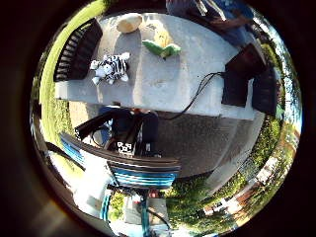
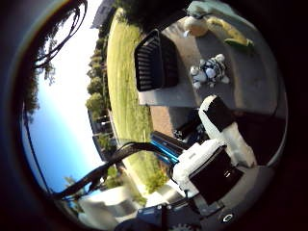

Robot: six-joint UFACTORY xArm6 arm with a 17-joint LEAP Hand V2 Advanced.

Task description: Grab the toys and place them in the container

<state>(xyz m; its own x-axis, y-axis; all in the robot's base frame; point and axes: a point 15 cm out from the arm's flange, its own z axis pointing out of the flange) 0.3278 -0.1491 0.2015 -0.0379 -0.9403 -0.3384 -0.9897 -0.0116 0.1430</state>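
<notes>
hand point(image 2: 219, 144) clear of table point(image 1: 163, 84) | zebra toy point(image 1: 110, 68) — beside black crate point(image 1: 79, 49)

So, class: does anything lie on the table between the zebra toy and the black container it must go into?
Nothing visible does. The zebra toy lies right beside the black container on the grey table, with bare tabletop between them; the green toy lies on its far side.

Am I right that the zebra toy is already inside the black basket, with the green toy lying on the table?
Not quite. The zebra toy lies on the table beside the black basket, not inside it, as the little finger side view shows. The green toy does lie on the table.
</notes>
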